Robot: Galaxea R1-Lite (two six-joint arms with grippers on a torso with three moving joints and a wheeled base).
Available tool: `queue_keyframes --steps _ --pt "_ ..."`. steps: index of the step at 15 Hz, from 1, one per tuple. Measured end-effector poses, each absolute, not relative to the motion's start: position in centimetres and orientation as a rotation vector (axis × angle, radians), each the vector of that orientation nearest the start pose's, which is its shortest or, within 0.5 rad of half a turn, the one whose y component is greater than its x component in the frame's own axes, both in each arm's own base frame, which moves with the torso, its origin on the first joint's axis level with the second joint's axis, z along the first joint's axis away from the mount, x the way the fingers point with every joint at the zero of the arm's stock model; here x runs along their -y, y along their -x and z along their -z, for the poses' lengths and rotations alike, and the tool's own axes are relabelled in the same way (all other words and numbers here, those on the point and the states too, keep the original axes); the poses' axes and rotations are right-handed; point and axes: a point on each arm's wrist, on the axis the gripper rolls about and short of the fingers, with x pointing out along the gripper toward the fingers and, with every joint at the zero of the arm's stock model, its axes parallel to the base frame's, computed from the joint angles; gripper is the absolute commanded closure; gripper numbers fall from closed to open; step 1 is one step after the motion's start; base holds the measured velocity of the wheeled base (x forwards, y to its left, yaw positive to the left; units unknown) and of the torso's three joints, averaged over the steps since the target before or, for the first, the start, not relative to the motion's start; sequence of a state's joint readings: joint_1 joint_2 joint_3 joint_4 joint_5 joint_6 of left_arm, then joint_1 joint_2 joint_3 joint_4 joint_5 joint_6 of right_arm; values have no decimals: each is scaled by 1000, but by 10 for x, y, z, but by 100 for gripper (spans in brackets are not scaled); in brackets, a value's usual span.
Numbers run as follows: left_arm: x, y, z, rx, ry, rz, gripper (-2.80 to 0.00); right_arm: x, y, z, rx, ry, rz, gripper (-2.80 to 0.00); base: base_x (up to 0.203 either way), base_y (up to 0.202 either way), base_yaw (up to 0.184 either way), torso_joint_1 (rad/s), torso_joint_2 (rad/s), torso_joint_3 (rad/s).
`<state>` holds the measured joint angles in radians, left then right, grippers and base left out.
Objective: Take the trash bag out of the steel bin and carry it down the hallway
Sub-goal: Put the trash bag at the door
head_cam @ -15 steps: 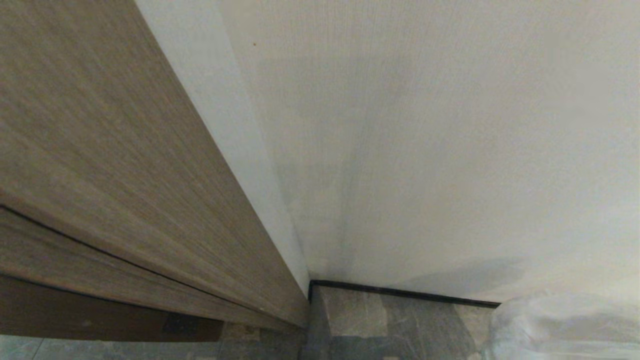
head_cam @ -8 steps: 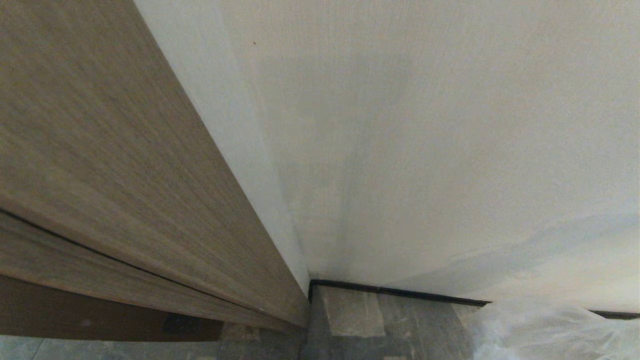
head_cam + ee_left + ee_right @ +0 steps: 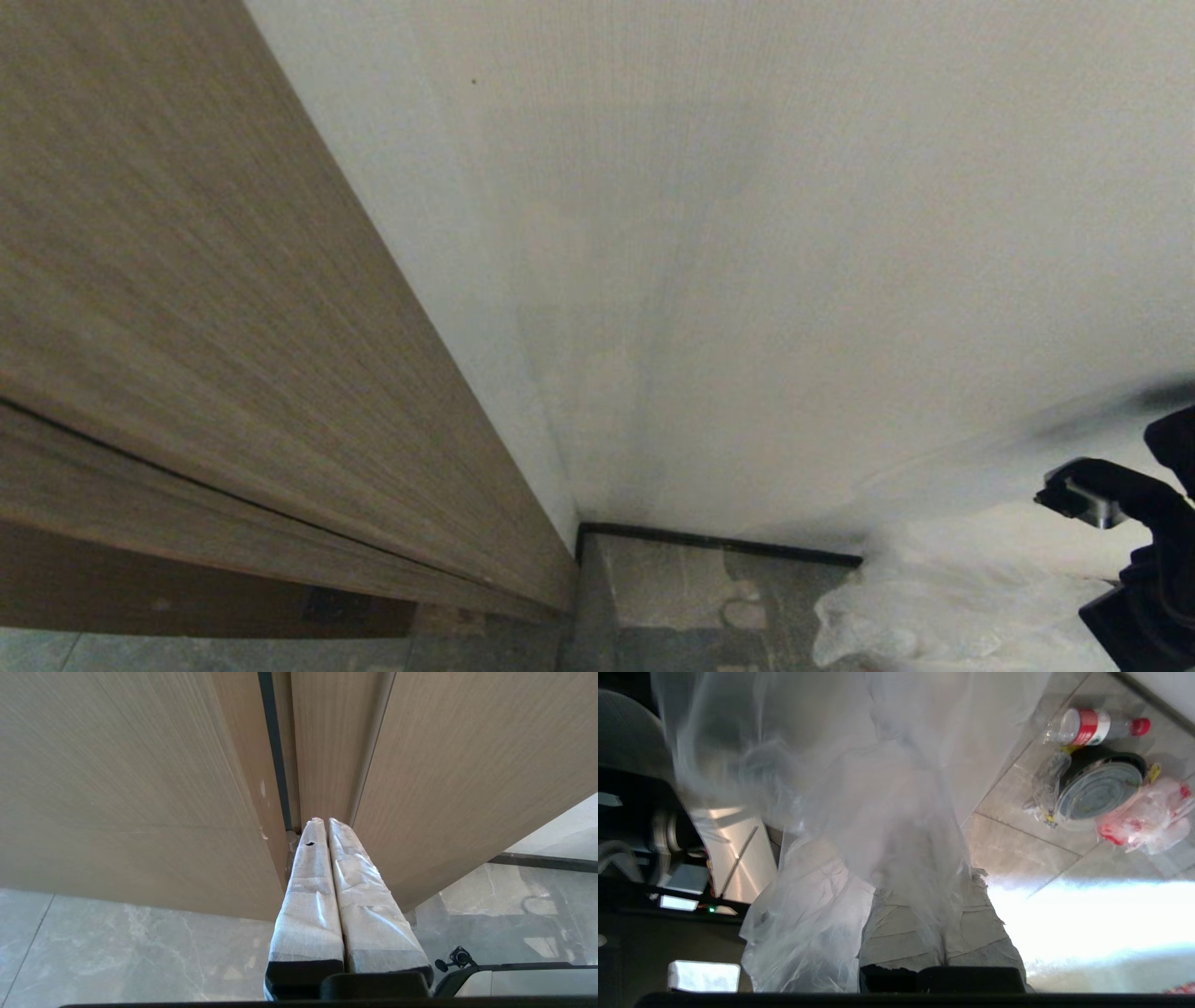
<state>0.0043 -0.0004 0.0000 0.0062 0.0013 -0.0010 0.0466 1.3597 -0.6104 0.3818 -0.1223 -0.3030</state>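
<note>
A wood-grain cabinet panel (image 3: 187, 308) filled the left, meeting a white wall (image 3: 747, 233) with black baseboard (image 3: 719, 544) over grey marble floor (image 3: 672, 607). The left hand (image 3: 322, 823) stayed clenched, empty. Rightmost, the right hand (image 3: 924, 891) clenched the trash bag (image 3: 934, 607), hanging above the floor.

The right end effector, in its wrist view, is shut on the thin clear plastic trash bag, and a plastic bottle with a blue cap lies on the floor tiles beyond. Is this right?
Not quite: the cap is red, not blue. The right wrist view shows the plastic bottle with a red label and red cap lying on the floor tiles. The rest holds: the right end effector is shut on the thin clear plastic trash bag.
</note>
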Motion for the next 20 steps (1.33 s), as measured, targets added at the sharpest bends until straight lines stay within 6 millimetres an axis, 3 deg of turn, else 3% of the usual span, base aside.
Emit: queue_keyframes --steps 7,15,20 --pt "0 23 -75 -5 1 -5 0 -5 -153 -107 -1198 401 -89 0 0 0 0 0 0 0" --pt "0 23 -75 -6 1 -5 0 -12 -184 -73 -1168 532 -52 0 0 0 0 0 0 0" --pt "0 23 -75 -6 1 -6 0 -13 -190 -56 -1207 549 -70 0 0 0 0 0 0 0"
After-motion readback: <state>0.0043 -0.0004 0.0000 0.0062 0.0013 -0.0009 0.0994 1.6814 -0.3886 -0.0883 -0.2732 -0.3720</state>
